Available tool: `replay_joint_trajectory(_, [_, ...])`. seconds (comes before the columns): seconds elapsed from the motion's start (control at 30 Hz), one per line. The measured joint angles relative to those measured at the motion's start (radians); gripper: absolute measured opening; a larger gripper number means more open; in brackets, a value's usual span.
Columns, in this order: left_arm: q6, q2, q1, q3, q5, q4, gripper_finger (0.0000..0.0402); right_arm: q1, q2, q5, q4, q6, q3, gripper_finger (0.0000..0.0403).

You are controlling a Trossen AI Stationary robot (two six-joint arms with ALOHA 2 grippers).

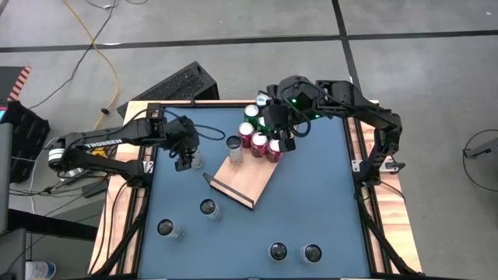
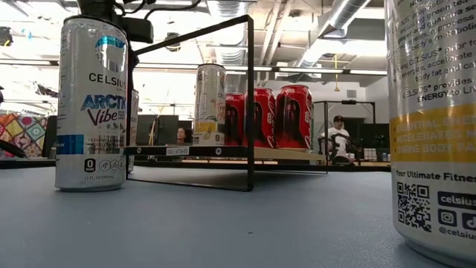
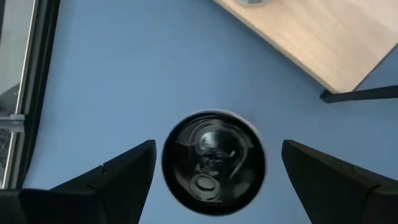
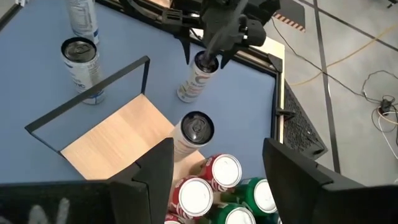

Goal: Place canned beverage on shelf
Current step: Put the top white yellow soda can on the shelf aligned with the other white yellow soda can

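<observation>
- Shelf [image 1: 247, 173]: light-wood board w/ dark lip and thin black wire rail, lying skewed on the blue tabletop [image 1: 311, 202]. Long axis runs diagonally from the can cluster near the right arm toward the near-left. Far end filled w/ red cans [image 1: 264, 145], green cans [image 1: 255, 113] just behind, one white can [image 1: 234, 144] at the board's edge. Near half bare.
- Left gripper [image 1: 185, 159]: over the tall white can [image 1: 194, 160] just left of the shelf. Fingers released, spread wide, one each side of the black lid [image 3: 214, 163], not touching yet.
- Can stands upright, long axis vertical, lid facing up at the wrist cam.
- Doing it well, imo: lid sits a bit nearer the left-hand finger in the wrist view, so centre it first, then drop straight, clench below the rim on the body. Keep it vertical on the lift, clear the wire rail, set down on bare wood.
- Right gripper [image 1: 278, 132]: above the red cans, fingers apart, grasping nothing visible.
- Loose cans [image 1: 208, 208] wait nearer the front.
</observation>
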Motion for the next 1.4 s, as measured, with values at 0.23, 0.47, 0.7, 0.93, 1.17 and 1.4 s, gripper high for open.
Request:
replay_joint_trajectory(0.23, [0.029,0.001,0.028,-0.001,0.036,0.012,0.0334,0.0,0.0,0.0,-0.009,0.0,0.0,0.0228])
replay_joint_trajectory(0.47, [0.008,0.001,0.054,-0.104,0.083,0.066,0.0334,0.0,0.0,0.0,-0.013,0.0,0.0,0.0228])
replay_joint_trajectory(0.7, [-0.021,-0.002,0.054,-0.122,0.081,0.088,0.0297,-0.009,0.0,0.0,-0.014,0.006,0.0,0.0228])
replay_joint_trajectory(0.93, [-0.024,-0.002,0.054,-0.122,0.079,0.097,0.0239,-0.026,0.001,0.002,-0.023,0.026,0.0,0.0228])
replay_joint_trajectory(1.17, [-0.054,-0.001,0.054,-0.063,0.076,0.099,0.0237,-0.033,0.001,0.002,-0.022,0.011,0.0,0.0228])
replay_joint_trajectory(1.4, [-0.019,-0.001,0.054,0.17,0.103,0.024,0.0237,-0.057,-0.024,0.001,-0.036,0.024,0.001,0.0228])
